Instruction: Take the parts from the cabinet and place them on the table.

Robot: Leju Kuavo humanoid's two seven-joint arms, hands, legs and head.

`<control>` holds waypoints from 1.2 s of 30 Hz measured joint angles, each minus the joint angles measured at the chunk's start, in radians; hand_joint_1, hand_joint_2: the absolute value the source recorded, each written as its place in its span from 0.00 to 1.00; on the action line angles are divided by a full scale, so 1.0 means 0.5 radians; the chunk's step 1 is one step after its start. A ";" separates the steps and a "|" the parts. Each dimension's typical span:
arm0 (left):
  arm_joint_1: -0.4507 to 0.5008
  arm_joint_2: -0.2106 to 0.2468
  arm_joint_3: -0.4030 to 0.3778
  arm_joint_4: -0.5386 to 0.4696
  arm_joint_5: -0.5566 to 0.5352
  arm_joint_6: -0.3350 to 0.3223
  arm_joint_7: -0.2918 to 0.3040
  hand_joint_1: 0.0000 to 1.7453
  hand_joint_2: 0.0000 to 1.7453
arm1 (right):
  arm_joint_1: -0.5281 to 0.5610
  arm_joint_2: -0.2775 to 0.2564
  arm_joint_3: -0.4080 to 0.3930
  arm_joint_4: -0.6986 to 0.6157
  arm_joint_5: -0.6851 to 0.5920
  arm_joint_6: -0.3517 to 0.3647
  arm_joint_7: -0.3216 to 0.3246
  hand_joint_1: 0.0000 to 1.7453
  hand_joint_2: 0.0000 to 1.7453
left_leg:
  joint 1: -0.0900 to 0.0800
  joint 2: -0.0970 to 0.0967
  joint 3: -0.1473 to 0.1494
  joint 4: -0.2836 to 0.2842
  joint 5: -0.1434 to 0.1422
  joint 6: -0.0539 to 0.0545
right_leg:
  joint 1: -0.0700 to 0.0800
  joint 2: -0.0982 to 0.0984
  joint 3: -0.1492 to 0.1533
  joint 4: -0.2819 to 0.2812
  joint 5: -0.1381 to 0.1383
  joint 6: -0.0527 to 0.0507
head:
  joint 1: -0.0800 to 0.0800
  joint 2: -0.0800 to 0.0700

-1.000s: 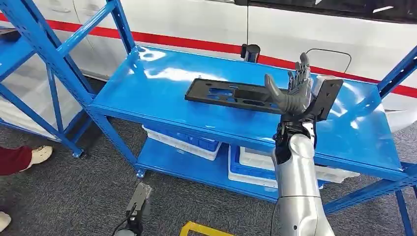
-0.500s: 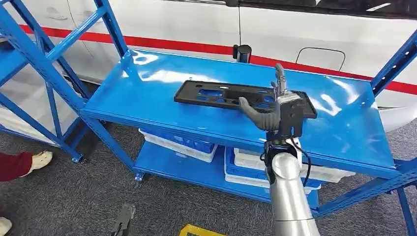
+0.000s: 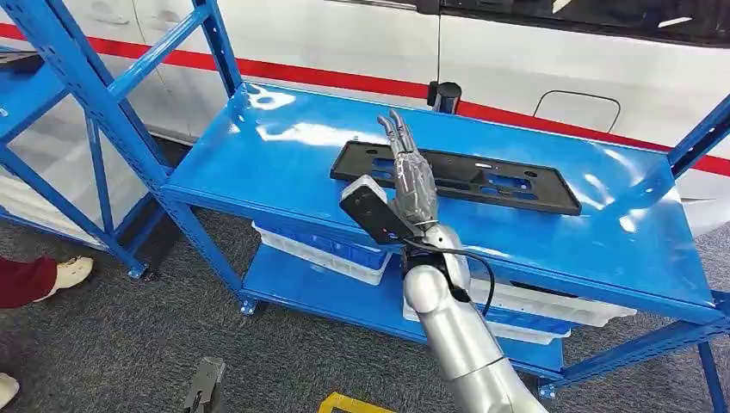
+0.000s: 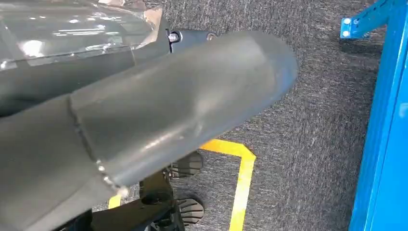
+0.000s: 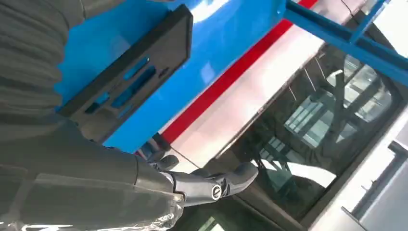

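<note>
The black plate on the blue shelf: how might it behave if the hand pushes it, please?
Lying flat, the black plate probably slides rather than tips on the glossy shelf. Its straight edges suggest stiffness; its cutouts suggest modest weight.

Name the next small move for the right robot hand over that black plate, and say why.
Probably lower the right robot hand onto the near edge of the black plate and close on it. The hand is open, fingers stretched above the plate's left end, holding nothing, and the plate lies flat on the blue shelf.
</note>
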 joint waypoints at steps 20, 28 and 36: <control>0.000 -0.008 0.051 0.007 -0.165 0.019 -0.054 0.00 0.00 | -0.318 0.080 -0.052 0.844 1.129 -0.343 0.632 0.00 1.00 | 0.004 0.002 -0.002 0.001 0.001 0.002 | -0.005 0.000 -0.008 0.000 0.004 0.007 | -0.002 0.001; -0.047 -0.007 0.051 0.005 -0.261 -0.008 -0.151 0.00 0.00 | -0.319 -0.027 -0.268 1.005 1.302 -0.342 0.845 0.00 1.00 | 0.004 0.002 -0.002 0.002 0.001 0.003 | -0.005 0.000 -0.008 0.000 0.004 0.007 | -0.002 0.001; -0.106 -0.013 0.051 0.000 -0.346 -0.050 -0.178 0.00 0.00 | -0.292 -0.164 -0.492 1.028 1.421 -0.351 0.921 0.63 1.00 | 0.003 0.002 -0.002 0.003 0.001 0.003 | -0.005 0.000 -0.007 -0.001 0.005 0.008 | -0.001 0.001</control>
